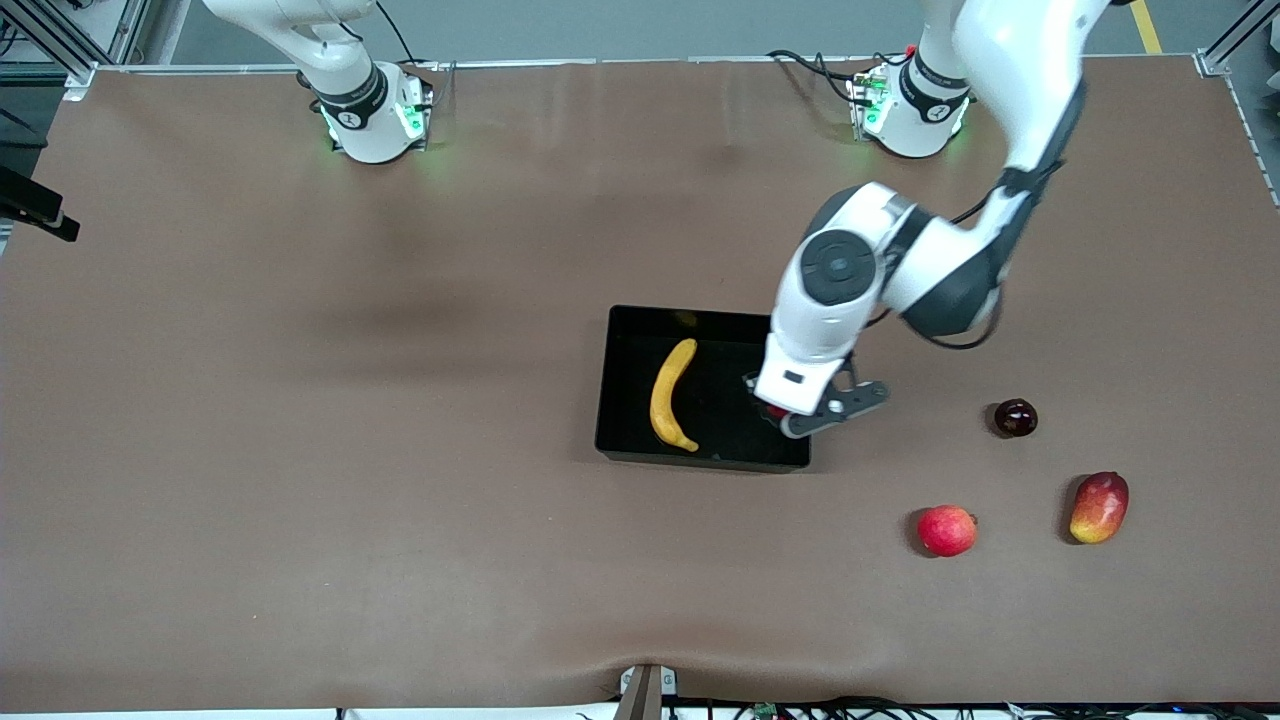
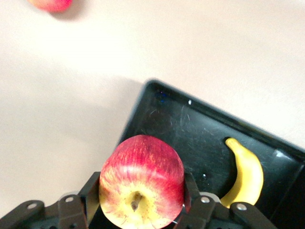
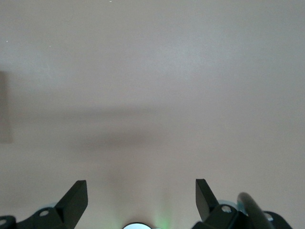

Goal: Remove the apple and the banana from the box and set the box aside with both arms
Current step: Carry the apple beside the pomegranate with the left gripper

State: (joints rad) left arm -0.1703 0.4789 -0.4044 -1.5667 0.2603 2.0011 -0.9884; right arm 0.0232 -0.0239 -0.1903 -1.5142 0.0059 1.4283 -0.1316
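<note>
Front view: the black box [image 1: 610, 400] is seen near the middle of the table [image 1: 300, 450], with the banana [image 1: 671, 396] lying in its half toward the right arm's end. The left gripper [image 1: 775, 412] is held over the box's end toward the left arm, and a sliver of red is glimpsed beneath it. From the left wrist view, the jaws are seen clamped on an apple [image 2: 141, 182], red with a yellowish base, held over the box floor [image 2: 190, 138], apart from the banana [image 2: 246, 175].

Three more fruits are left on the table toward the left arm's end: a red apple [image 1: 946, 530], a red-and-yellow mango-like fruit [image 1: 1099, 507], and a dark round fruit [image 1: 1015, 417], farther from the camera than the other two.

The right gripper [image 3: 141, 196] is shown at the front view's left edge and in its own wrist view, jaws wide apart over bare table; the right arm waits by its base.
</note>
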